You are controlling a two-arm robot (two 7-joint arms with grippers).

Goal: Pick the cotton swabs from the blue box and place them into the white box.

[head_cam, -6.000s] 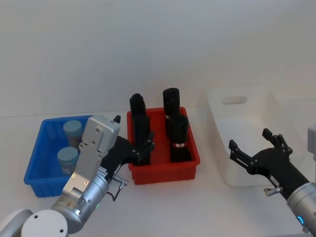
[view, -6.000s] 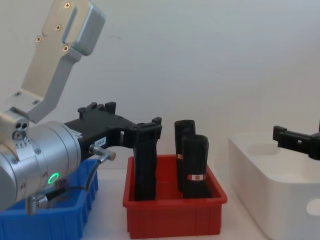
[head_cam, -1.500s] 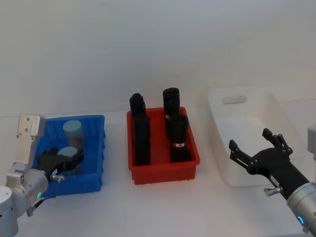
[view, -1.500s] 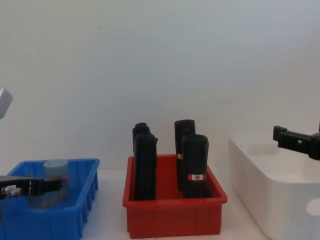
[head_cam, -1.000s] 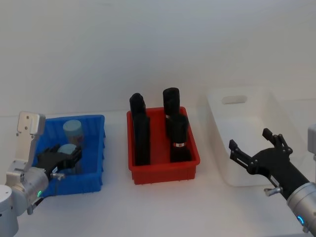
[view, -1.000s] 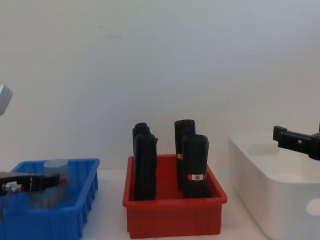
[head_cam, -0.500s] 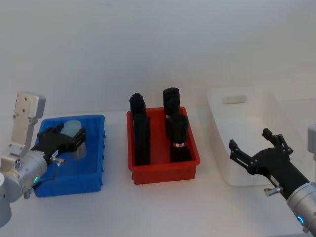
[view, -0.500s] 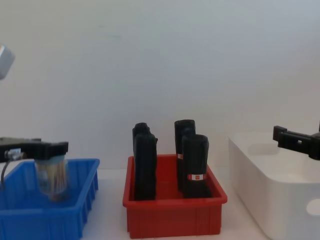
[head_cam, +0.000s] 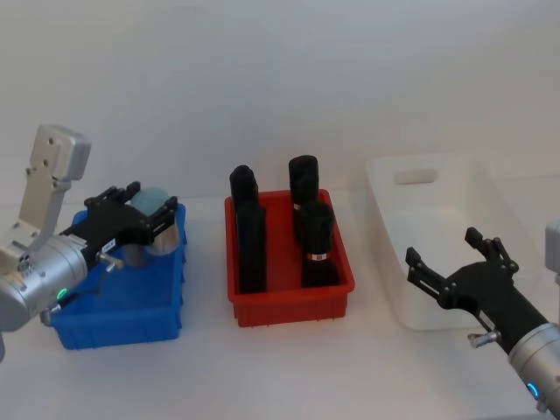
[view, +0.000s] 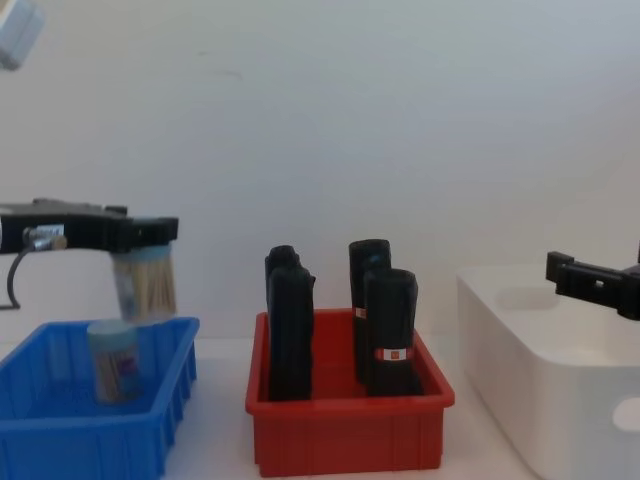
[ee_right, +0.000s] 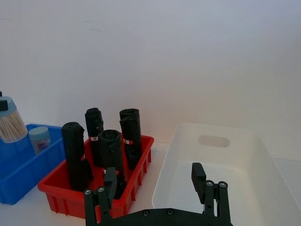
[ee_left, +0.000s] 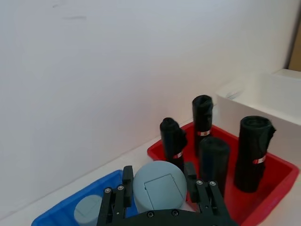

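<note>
In the head view the left gripper's (head_cam: 150,213) fingers cover part of the held jar's (head_cam: 157,198) body; its cap shows. The chest view blurs that jar, its sticks a tan smear, and the label on the second jar (view: 114,362) is too blurred to read. There the blue box (view: 150,440) is cut by the left and bottom edges, the white box (view: 540,370) by the right and bottom. The right wrist view's left edge cuts the held jar and blue box; its bottom edge cuts the right gripper's (ee_right: 154,172) body.
</note>
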